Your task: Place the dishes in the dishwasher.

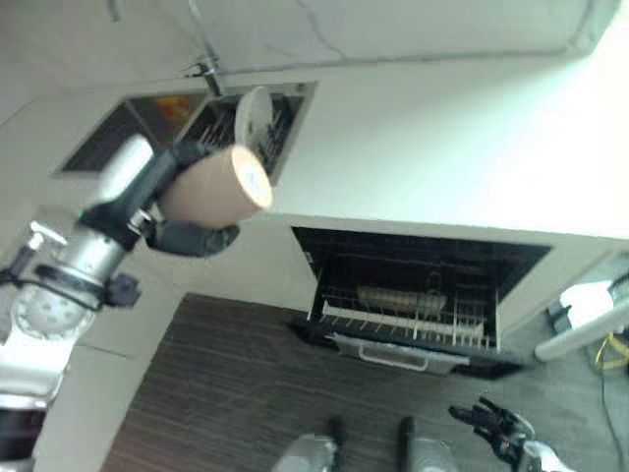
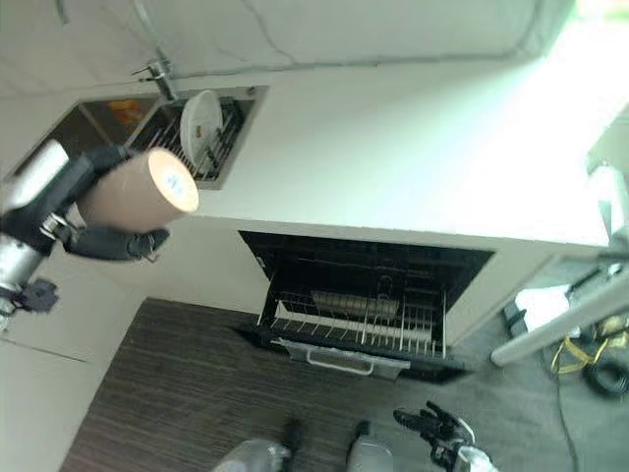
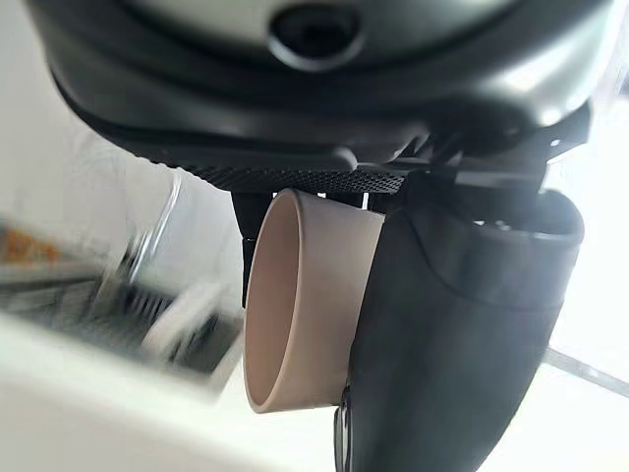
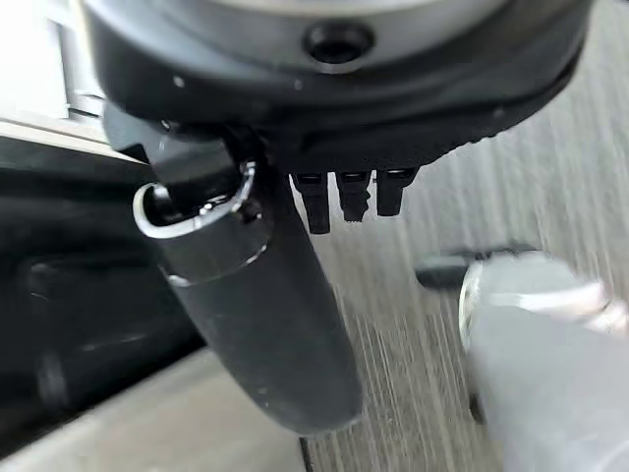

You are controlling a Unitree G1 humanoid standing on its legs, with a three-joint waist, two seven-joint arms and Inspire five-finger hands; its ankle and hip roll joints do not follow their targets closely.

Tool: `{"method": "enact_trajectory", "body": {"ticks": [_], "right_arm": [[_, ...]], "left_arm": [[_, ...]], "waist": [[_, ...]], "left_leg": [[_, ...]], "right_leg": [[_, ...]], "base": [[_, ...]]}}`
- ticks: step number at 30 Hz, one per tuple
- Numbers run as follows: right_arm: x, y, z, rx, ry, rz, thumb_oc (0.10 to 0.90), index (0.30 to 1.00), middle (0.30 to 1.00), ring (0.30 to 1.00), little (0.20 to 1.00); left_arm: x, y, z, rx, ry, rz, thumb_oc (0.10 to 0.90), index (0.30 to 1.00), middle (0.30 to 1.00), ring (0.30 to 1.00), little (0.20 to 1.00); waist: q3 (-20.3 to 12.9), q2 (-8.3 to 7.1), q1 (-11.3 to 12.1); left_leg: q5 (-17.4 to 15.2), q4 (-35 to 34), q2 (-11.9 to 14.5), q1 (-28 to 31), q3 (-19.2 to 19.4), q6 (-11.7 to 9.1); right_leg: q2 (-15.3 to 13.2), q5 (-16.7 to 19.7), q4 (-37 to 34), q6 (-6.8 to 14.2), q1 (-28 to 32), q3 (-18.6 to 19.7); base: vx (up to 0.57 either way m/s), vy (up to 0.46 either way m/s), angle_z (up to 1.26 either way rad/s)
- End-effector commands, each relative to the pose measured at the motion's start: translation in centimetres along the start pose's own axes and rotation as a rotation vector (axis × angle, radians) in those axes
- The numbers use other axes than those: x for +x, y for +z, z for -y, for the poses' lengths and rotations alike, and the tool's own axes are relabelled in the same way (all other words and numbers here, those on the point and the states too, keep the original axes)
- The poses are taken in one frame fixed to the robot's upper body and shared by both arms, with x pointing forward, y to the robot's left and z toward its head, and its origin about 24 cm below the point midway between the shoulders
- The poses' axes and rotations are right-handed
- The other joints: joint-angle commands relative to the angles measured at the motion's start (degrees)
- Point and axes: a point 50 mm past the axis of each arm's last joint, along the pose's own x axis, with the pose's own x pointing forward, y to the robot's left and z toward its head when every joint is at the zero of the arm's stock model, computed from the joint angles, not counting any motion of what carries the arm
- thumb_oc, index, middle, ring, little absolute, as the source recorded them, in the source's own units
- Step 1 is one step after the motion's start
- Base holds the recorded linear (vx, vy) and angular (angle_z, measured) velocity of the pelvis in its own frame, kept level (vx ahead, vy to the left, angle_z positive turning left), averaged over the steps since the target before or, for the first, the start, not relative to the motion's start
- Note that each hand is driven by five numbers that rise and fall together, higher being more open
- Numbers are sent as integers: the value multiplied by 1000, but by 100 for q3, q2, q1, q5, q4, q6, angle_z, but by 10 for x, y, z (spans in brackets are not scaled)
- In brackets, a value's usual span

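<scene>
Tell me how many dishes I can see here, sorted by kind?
Tan round cup, gripped in the left hand: 1
White round plate, upright in the sink rack: 1
Total: 2 dishes. Anything lying in the open dishwasher's rack is too unclear to count.

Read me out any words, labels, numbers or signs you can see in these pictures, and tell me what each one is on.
None can be read.
Cup held in the left hand: a small bluish mark on its base, too blurred to read.
White plate standing in the sink rack: no print visible.
Open dishwasher and its rack: no legible label.
Right hand, low by the floor: no marking.
</scene>
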Motion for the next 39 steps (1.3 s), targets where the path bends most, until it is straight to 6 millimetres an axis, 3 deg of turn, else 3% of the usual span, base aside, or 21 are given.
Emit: {"method": "enact_trajectory", "body": {"ticks": [1,6,8,10,13,14,16,18,20,24,29,32,34,36,39], "right_arm": [[-9,-15,27,8,-80,-11,800,900,900,900,900],[-9,-17,22,-17,-64,18,800,900,900,900,900],[-9,-18,15,-16,-28,35,800,900,900,900,900],[-6,-17,-2,-52,32,36,800,900,900,900,900],[-3,-15,-12,-125,70,25,800,900,900,900,900],[-3,-7,-10,-194,91,45,800,900,900,900,900],[-3,-2,-9,-199,96,73,800,900,900,900,900],[-3,3,-6,-105,80,101,800,900,900,900,900],[-4,6,-5,-34,92,138,800,900,900,900,900],[-5,9,-3,85,72,194,800,900,900,900,900],[-10,12,-1,114,63,287,800,900,900,900,900],[-14,29,-5,167,58,409,800,900,900,900,900],[-21,50,-12,190,63,547,800,900,900,900,900],[-42,87,-17,267,121,822,800,900,900,900,900],[-73,122,-26,267,134,1094,800,900,900,900,900]], "left_arm": [[5,32,-52,78,275,176,400,300,300,300,300],[7,29,-38,109,281,166,400,300,300,300,300],[10,30,-36,113,283,167,400,300,300,300,300],[9,26,-30,109,292,137,400,300,300,300,300],[9,23,-12,83,313,102,400,300,300,300,300],[11,25,-7,54,346,112,400,300,300,300,300],[11,26,-7,35,353,117,400,300,300,300,300],[11,25,-7,11,342,117,400,300,300,300,300],[10,28,-4,9,341,133,400,300,300,300,300],[7,22,-2,-27,361,128,400,300,300,300,300],[9,14,11,-180,362,103,400,300,300,300,300],[9,11,22,-305,365,90,400,300,300,300,300],[8,8,31,-397,385,81,400,300,300,300,300],[6,2,41,-522,423,65,400,300,300,300,300],[3,-4,53,-632,482,54,400,300,300,300,300]], "waist": [[-293,-148,-9],[-326,-77,-149],[-276,-24,-178],[-313,-35,-79],[-321,-106,-33],[-230,-107,-44],[-196,-119,-58],[-215,-197,11],[-271,-196,-50],[-360,-86,-175],[-499,-100,-311],[-554,-146,-388],[-581,-203,-469],[-614,-274,-588],[-638,-328,-718]], "left_leg": [[-482,821,341,-506,246,-393],[-683,821,311,-278,-16,-254],[-743,821,349,-210,-173,-240],[-816,821,529,-155,-37,-336],[-795,821,770,-156,205,-530],[-559,821,979,-313,361,-696],[-434,821,1088,-396,437,-746],[-523,821,850,-318,285,-648],[-513,821,946,-363,499,-623],[-566,821,1040,-370,479,-649],[-787,821,931,-213,415,-599],[-906,821,914,-133,460,-546],[-974,821,907,-81,503,-499],[-1052,821,914,-15,558,-438],[-1103,821,938,56,661,-387]], "right_leg": [[-64,-527,-509,393,886,-577],[27,-417,-509,425,1076,-594],[-62,-400,-509,457,1143,-695],[-510,-318,-509,638,1140,-1008],[-571,-494,-509,601,1074,-1051],[-512,-553,-509,539,976,-1007],[-468,-567,-509,505,939,-959],[-473,-521,-509,507,890,-888],[-479,-509,-509,491,871,-995],[-412,-546,-509,497,902,-872],[-477,-541,-509,554,881,-759],[-492,-537,-509,590,869,-705],[-492,-517,-509,615,850,-668],[-467,-505,-509,633,827,-588],[-453,-491,-509,634,813,-536]], "base": [[-26,191,-39],[-31,86,-34],[-125,-207,14],[-96,-386,17],[-75,-443,-28],[-117,-225,-5],[-86,-193,2],[-54,-125,-2],[-77,4,-27],[-8,95,-9],[-2,72,-31],[-8,-9,-19],[-22,-48,-9],[-24,-54,-8],[-12,-15,-8]]}}
